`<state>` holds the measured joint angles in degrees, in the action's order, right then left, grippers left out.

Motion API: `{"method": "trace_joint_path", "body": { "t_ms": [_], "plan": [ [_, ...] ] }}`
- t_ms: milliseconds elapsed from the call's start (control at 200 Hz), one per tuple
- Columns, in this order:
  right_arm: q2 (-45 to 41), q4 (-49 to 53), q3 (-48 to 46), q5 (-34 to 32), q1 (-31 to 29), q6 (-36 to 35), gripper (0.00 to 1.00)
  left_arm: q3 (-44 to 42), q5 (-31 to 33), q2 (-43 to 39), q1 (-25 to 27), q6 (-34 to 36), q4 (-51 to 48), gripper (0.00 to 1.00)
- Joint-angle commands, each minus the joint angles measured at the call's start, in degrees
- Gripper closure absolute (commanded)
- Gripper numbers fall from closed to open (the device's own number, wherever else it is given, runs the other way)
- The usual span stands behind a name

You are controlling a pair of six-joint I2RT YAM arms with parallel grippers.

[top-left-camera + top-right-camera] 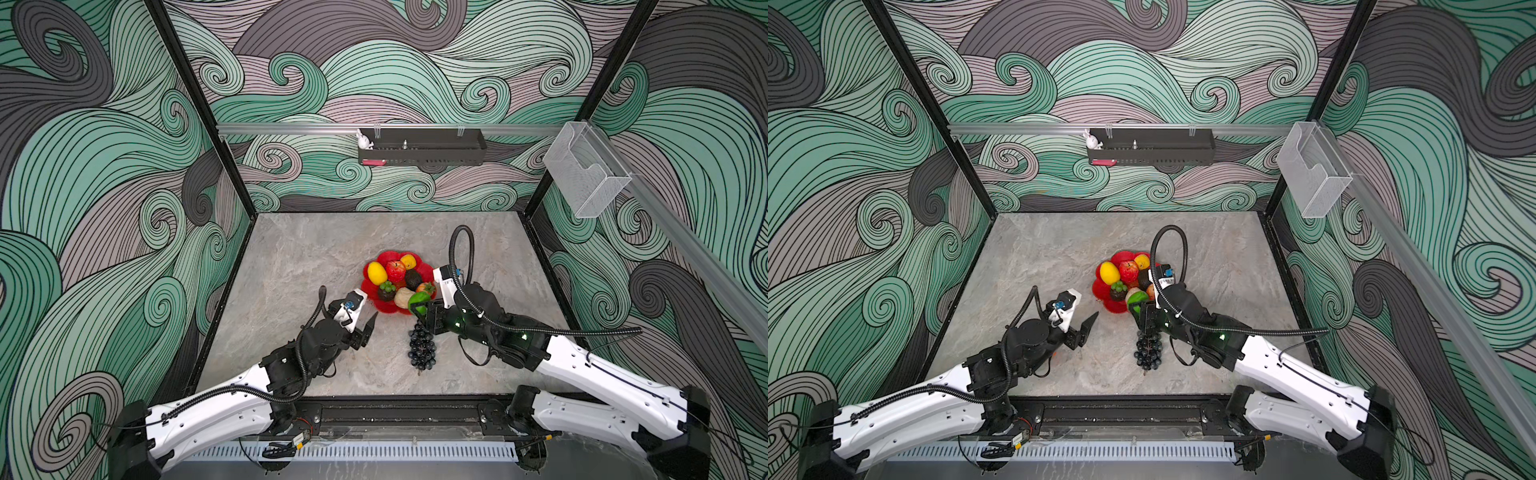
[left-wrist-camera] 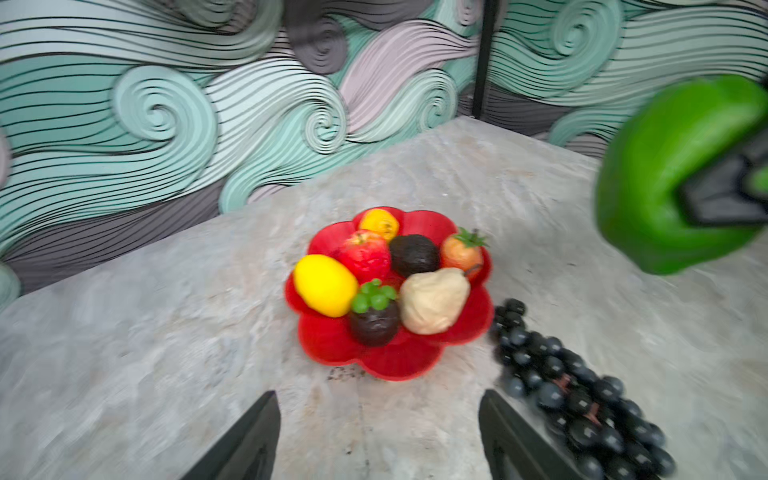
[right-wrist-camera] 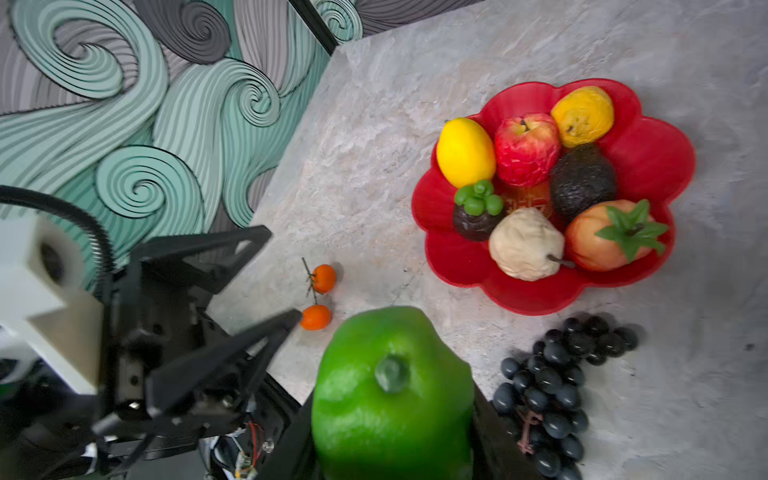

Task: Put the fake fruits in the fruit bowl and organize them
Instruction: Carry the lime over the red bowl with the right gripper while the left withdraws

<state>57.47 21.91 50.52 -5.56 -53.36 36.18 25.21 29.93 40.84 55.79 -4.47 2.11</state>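
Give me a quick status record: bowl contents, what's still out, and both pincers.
left pincer: open, empty
right pincer: shut on green fruit, near the bowl
fruit bowl: red flower dish, seven fruits inside
in bowl: lemon, red apple, yellow-orange fruit, avocado, mangosteen, cream pear, orange fruit with green leaves
on table: grape bunch beside bowl; two small oranges on a twig by left pincer
left to place: green fruit, grape bunch, small oranges
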Motion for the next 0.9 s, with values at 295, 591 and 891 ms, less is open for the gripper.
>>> {"method": "trace_joint_path", "body": {
  "t_ms": [295, 591, 891],
  "plan": [
    [15.8, 10.8, 12.6, 4.2, 3.7, -15.4, 0.64, -3.2, 15.2, -11.5, -7.7, -9.3, -7.2, 0.22],
    [27.7, 13.2, 22.0, 4.3, 3.7, -20.7, 0.63, -4.4, 19.5, -17.5, -7.8, -9.1, -9.0, 0.22],
    [38.3, 14.4, 30.4, 2.6, 3.7, -24.7, 0.62, -4.8, 20.3, -19.1, -7.8, -9.6, -9.2, 0.22]
  ]
}}
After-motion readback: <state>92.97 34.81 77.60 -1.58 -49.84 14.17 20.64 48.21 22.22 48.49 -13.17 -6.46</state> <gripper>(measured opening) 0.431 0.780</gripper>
